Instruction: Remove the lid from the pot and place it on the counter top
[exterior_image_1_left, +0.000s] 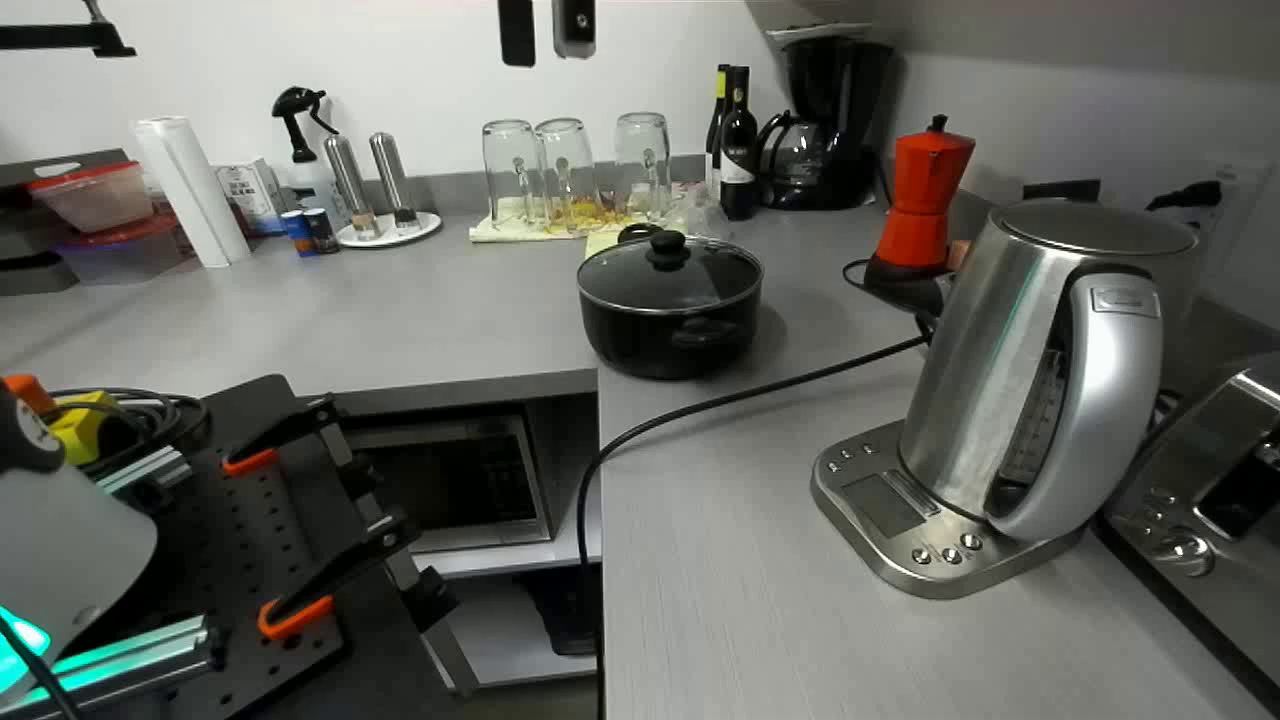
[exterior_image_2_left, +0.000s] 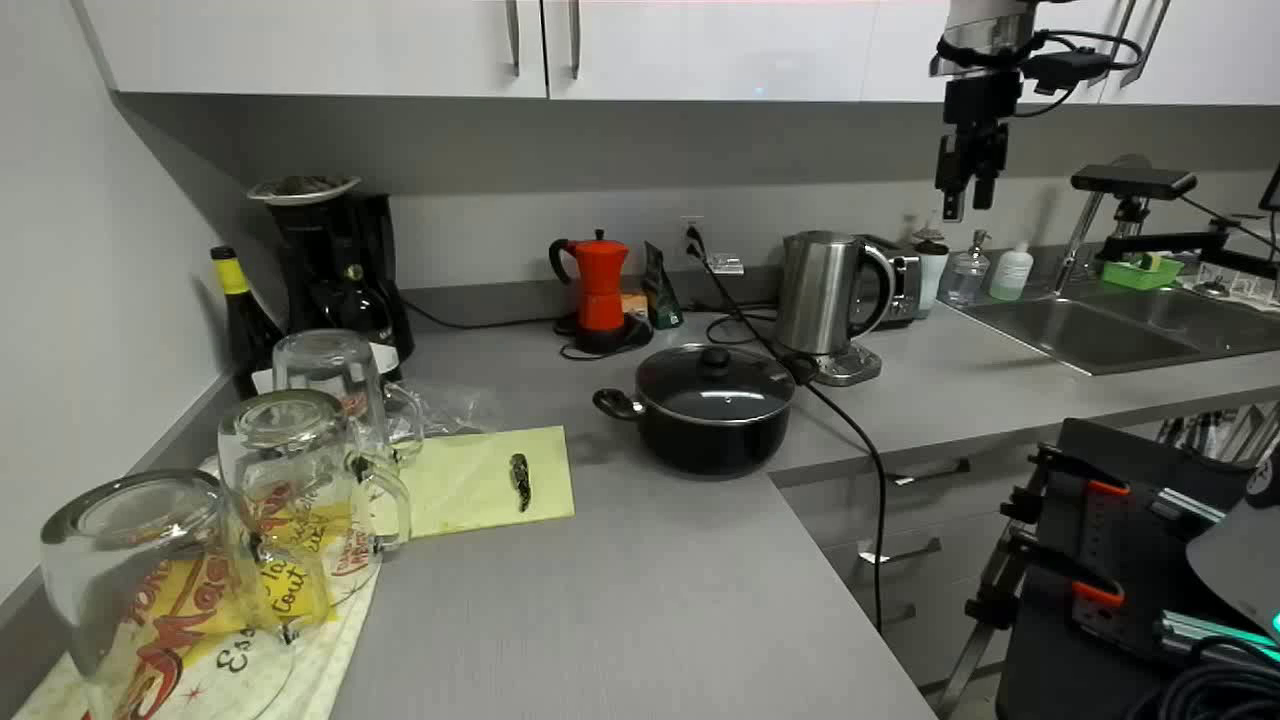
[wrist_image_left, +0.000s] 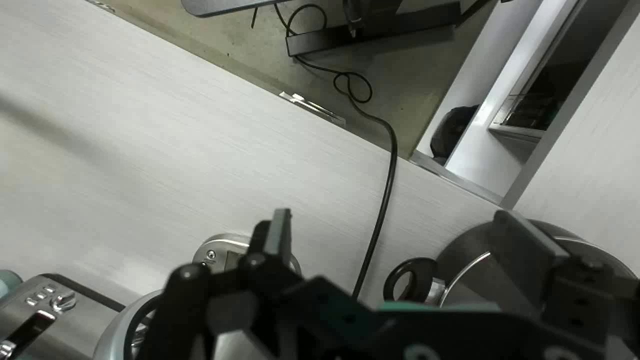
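Observation:
The black pot (exterior_image_1_left: 640, 340) stands on the grey counter top (exterior_image_1_left: 720, 580) near the inner corner; in an exterior view it also shows (exterior_image_2_left: 710, 448). The glass lid (exterior_image_1_left: 640, 275) with its metal rim and black centre knob lies flat on the pot, seen also in an exterior view (exterior_image_2_left: 690, 390). My gripper (exterior_image_2_left: 967, 200) hangs open and empty in the air, well above the counter. Its fingertips show at the top of an exterior view (exterior_image_1_left: 546, 45). In the wrist view the gripper's fingers (wrist_image_left: 392, 220) are wide apart, and the right one hides part of the lid and pot (wrist_image_left: 460, 245).
A steel kettle (exterior_image_1_left: 970, 380) stands on its base beside the pot. A black cable (exterior_image_1_left: 700, 405) runs past the pot over the counter edge. A red moka pot (exterior_image_2_left: 600, 285), glass mugs (exterior_image_2_left: 140, 560) and wine bottles (exterior_image_2_left: 250, 310) stand further back. White cabinets (exterior_image_2_left: 700, 50) hang overhead.

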